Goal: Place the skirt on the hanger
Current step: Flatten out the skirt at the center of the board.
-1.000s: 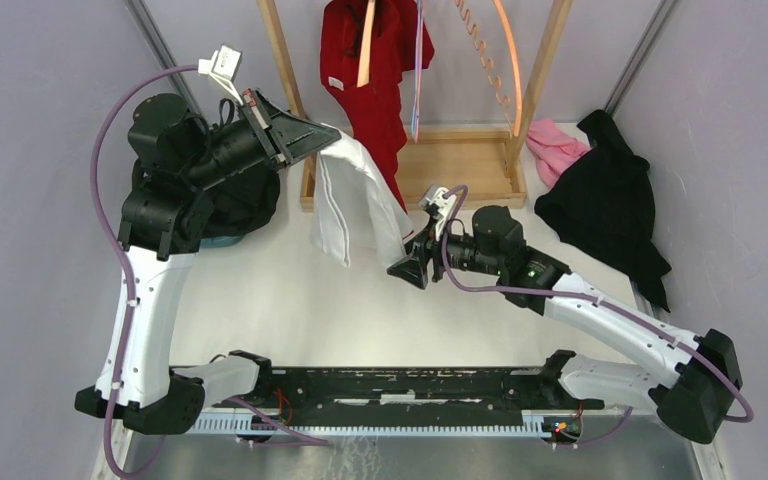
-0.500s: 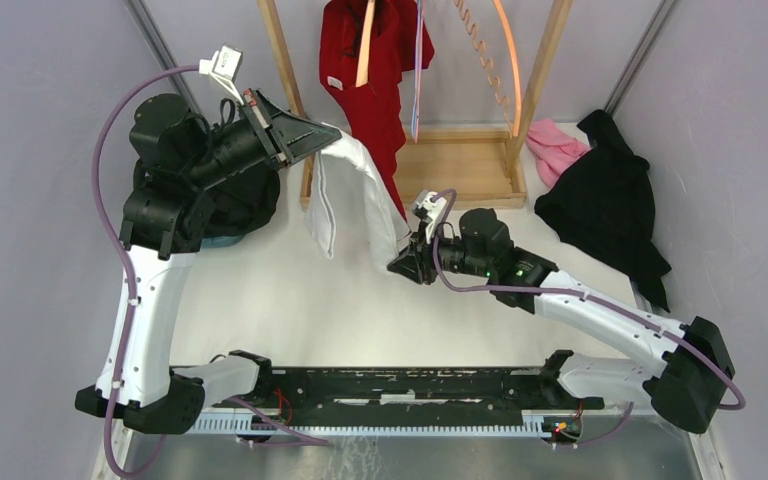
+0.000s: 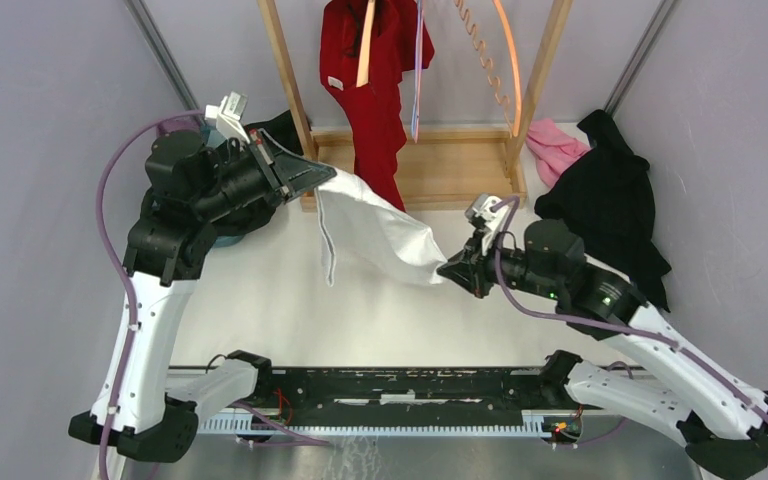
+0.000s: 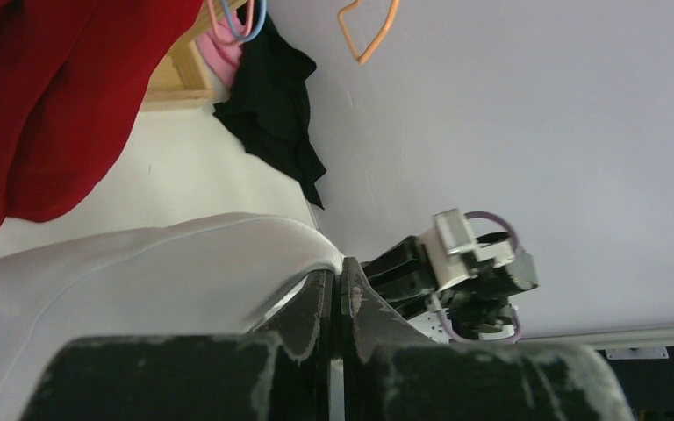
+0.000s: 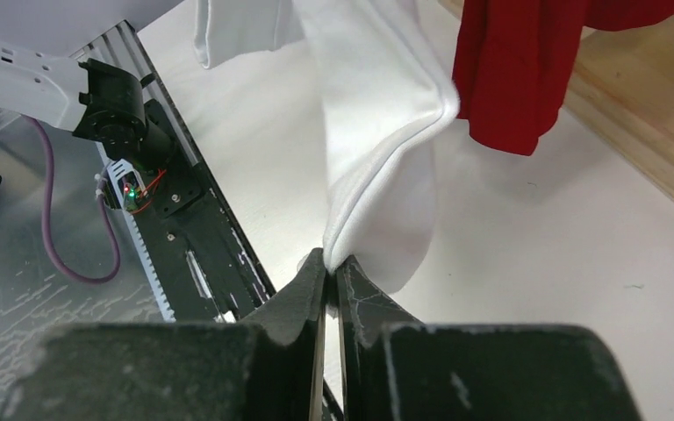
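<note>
Stretching the white skirt (image 3: 375, 228) above the table's (image 3: 260, 290) far middle, my left pincer (image 3: 312, 178) and right pincer (image 3: 448, 270) each clamp 1 end; left wrist: jaws pinched on hem; right wrist: likewise; threading it onto the orange hanger (image 3: 510, 75) remains, I judge.

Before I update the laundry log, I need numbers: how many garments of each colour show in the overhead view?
White: 1, the skirt, stretched between the two arms
Red: 1, the red garment, hanging
Black: 2, one heaped at the right, one in the bin at the left
Pink: 1, the pink garment, beside the right black one
Total: 5 that show clearly
</note>
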`<state>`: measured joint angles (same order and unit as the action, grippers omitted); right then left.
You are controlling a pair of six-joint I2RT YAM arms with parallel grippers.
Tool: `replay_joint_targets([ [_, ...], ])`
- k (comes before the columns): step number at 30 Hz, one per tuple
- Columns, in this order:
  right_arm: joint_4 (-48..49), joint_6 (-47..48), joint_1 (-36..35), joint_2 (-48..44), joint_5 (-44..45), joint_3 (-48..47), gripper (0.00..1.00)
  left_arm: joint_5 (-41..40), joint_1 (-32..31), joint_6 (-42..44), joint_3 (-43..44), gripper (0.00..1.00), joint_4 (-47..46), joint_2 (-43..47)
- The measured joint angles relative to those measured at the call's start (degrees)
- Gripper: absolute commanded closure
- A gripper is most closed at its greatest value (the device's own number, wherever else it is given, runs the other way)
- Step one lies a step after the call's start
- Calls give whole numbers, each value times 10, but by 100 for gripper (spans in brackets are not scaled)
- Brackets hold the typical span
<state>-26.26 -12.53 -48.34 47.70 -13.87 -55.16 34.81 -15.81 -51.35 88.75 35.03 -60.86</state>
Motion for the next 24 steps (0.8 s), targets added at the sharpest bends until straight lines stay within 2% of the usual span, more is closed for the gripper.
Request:
replay_joint_targets([
  [9, -160, 13, 0, -61, 19, -65, 96, -2, 0, 23, -61, 97, 47, 65],
  [13, -221, 8, 0, -87, 7, -97, 97, -2, -4, 23, -119, 97, 52, 118],
  [18, -250, -14, 0, -127, -25, -130, 98, -14, -5, 8, -195, 97, 64, 193],
  [24, -254, -48, 0, -148, -71, -145, 99, -28, -5, -27, -216, 97, 69, 263],
])
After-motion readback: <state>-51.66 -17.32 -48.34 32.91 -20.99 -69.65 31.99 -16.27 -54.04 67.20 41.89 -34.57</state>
